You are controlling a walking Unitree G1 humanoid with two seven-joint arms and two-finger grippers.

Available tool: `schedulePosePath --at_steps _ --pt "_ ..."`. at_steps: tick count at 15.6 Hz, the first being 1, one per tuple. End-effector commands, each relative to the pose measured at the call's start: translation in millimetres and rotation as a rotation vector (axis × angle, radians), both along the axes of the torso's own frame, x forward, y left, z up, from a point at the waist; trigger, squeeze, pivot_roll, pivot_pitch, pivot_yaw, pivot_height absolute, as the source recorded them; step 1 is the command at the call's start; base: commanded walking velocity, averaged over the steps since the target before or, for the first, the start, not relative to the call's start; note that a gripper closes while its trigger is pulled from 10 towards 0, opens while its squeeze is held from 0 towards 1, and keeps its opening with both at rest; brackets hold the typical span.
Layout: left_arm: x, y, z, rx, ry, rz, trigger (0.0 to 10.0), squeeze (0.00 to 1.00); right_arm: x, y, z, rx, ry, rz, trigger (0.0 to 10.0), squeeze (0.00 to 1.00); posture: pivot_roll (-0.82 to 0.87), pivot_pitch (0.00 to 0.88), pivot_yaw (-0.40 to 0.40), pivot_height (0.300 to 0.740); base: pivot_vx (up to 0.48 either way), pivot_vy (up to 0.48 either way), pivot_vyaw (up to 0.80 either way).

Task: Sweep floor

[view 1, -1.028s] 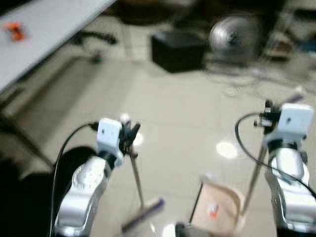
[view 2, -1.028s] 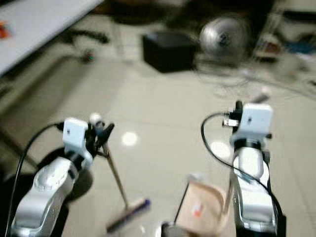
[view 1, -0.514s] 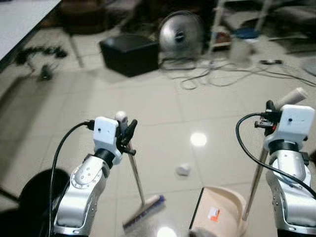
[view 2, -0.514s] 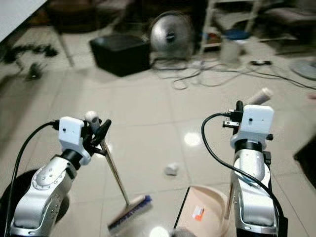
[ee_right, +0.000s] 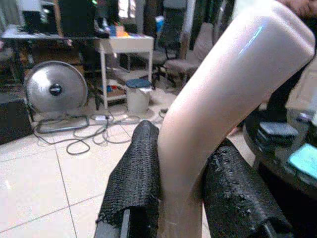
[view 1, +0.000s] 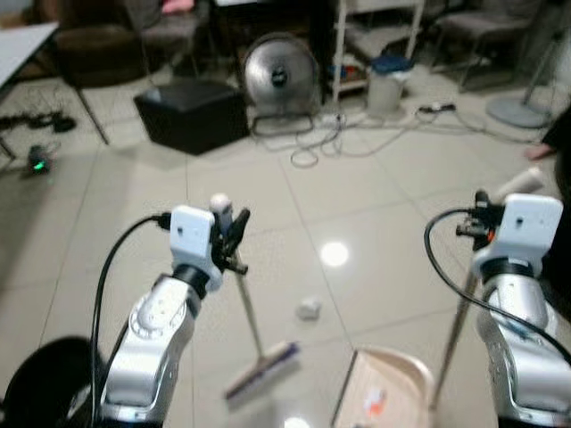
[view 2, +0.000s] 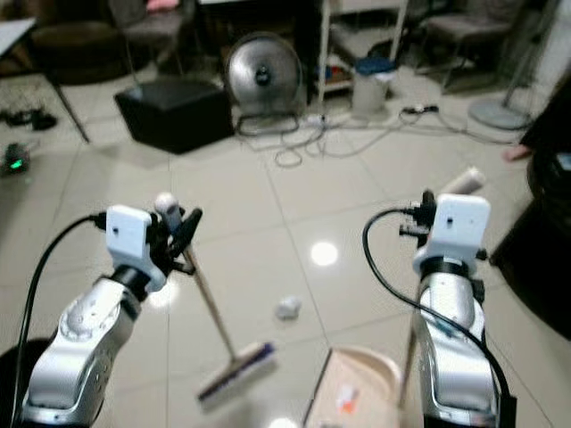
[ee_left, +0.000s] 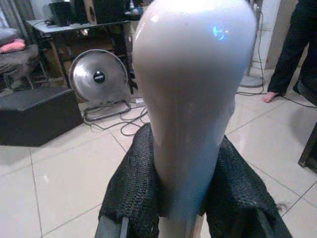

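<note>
The left gripper point(view 1: 234, 234) is clamping its black fingers point(ee_left: 131, 186) on the rounded pale top of a slim wooden-handled broom point(view 1: 247, 309), whose stick is slanting down toward 5 o'clock to a flat brush head with dark bristles point(view 1: 262, 369) resting on the glossy beige tiled floor point(view 1: 375, 205). The right gripper point(view 2: 430, 198) is squeezing tight on the angled cream plastic handle point(ee_right: 223, 114) of a beige long-handled dustpan point(view 1: 385, 392) — its pan is sitting on the tiles at 6 o'clock, just right of the brush head.

A small crumpled white scrap of paper point(view 1: 308, 308) is lying on the floor between the two arms, a little beyond the brush head, at about 1 o'clock from it and apart from both tools.

Farther off, at 12 o'clock, a round silver floor fan point(view 1: 281, 74) is standing beside a low black box point(view 1: 190, 115), with loose cables point(view 1: 335, 143) trailing across the tiles — and a white lidded bin point(view 1: 386, 86) is sitting at 1 o'clock. A person's bare foot point(view 1: 538, 152) is showing at 2 o'clock.
</note>
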State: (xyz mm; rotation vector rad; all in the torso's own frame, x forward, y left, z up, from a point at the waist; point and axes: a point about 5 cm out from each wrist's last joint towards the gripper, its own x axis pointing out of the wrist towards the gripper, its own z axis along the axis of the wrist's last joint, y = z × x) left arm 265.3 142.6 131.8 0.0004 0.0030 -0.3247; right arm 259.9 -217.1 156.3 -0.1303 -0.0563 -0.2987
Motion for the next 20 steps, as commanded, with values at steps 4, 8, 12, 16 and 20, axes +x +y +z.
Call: schedulePosePath --at_steps 4,8,12,16,20 --pt "3.2 0.3 9.8 -0.009 -0.049 0.003 10.0 0.00 -1.8 -0.3 7.2 0.016 -0.016 0.000 10.0 0.00 0.04 0.041 0.072 0.740 0.364 0.000 -0.40" --pt "3.5 0.4 9.5 -0.008 -0.048 0.003 10.0 0.00 -1.6 0.0 8.6 0.003 -0.019 0.006 10.0 0.00 0.04 0.043 0.074 0.740 0.364 0.000 0.00" --pt "4.6 1.4 9.3 -0.004 -0.049 0.010 10.0 0.00 -1.1 0.4 11.8 -0.015 -0.030 0.020 10.0 0.00 0.04 0.045 0.074 0.740 0.364 0.000 0.00" --pt "6.0 5.5 9.5 0.004 -0.055 0.028 10.0 0.00 -0.2 2.3 17.7 -0.048 -0.053 0.046 10.0 0.00 0.04 0.045 0.074 0.740 0.361 0.000 0.00" --pt "6.9 8.0 9.7 0.012 -0.058 0.039 10.0 0.00 1.3 5.4 19.6 -0.068 -0.054 0.071 10.0 0.00 0.04 0.048 0.075 0.740 0.364 0.000 0.80"
